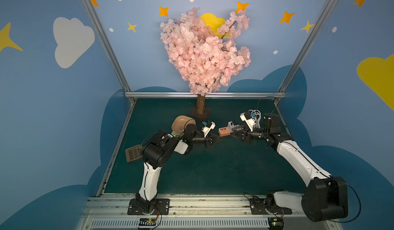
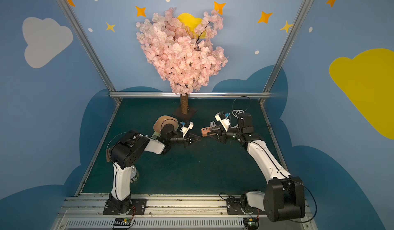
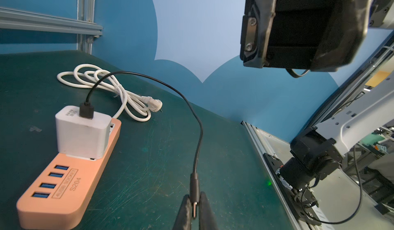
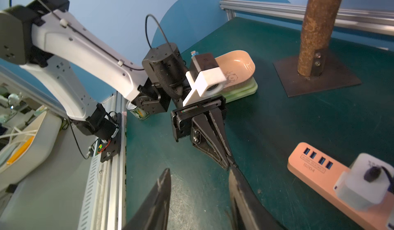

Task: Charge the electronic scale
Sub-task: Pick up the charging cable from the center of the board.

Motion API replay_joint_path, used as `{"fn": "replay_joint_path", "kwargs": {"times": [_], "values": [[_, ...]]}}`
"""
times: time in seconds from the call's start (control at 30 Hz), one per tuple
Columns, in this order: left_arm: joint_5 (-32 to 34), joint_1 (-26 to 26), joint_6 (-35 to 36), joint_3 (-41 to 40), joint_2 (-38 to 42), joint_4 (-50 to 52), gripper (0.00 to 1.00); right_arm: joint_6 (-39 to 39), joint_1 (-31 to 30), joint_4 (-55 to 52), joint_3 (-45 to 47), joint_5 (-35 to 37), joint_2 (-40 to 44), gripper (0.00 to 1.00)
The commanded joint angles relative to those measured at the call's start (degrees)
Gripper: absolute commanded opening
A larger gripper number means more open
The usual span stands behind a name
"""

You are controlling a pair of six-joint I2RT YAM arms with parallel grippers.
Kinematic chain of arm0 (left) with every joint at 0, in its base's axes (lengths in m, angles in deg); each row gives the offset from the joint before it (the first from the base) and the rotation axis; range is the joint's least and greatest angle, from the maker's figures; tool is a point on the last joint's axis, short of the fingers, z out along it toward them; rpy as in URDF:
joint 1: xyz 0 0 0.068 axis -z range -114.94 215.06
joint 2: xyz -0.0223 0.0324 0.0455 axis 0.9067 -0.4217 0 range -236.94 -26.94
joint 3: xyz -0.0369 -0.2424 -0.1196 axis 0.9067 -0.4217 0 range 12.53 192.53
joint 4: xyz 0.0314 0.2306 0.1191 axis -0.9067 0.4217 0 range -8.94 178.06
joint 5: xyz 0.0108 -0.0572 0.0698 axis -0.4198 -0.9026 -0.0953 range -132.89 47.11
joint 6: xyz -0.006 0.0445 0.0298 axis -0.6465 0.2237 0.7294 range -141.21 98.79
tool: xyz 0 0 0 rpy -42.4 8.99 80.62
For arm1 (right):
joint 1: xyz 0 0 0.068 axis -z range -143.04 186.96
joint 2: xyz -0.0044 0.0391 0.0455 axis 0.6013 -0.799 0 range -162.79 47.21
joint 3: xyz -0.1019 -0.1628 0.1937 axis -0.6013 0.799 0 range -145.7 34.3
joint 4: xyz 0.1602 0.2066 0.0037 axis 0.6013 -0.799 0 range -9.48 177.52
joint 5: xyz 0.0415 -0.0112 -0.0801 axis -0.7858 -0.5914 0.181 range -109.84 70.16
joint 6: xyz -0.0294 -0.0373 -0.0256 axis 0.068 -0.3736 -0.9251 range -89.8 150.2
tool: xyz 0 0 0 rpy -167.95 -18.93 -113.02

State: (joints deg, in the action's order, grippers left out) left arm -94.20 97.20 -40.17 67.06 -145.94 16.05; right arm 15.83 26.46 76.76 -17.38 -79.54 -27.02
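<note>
The electronic scale, pale green with a peach panda tray, sits at the back left of the mat, partly hidden behind my left arm. My left gripper is shut on the small plug of a black cable. That cable runs from a white charger cube on the orange-pink power strip. My right gripper stands open and holds nothing. One of its fingertips lies a short way from the left gripper's tip.
A coiled white cord lies behind the strip. The blossom tree's trunk and its dark base plate stand at the back centre. A brown slotted piece and a small can are at the left edge.
</note>
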Motion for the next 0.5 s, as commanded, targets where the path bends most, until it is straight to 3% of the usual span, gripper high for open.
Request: {"fn": "replay_joint_path", "kwargs": {"times": [0.0, 0.33, 0.47], "values": [[-3.0, -0.2, 2.9, 2.4, 2.4, 5.5, 0.10, -7.4, -0.3, -3.2, -3.1, -4.4, -3.5, 0.43], [-4.1, 0.0, 6.8, 7.0, 2.6, 11.1, 0.10, -12.4, -0.5, -12.5, -9.0, -3.8, -10.6, 0.45], [-4.2, 0.1, 7.1, 8.1, 2.0, 11.4, 0.09, -14.0, -0.4, -15.2, -10.4, -4.1, -12.7, 0.40]]}}
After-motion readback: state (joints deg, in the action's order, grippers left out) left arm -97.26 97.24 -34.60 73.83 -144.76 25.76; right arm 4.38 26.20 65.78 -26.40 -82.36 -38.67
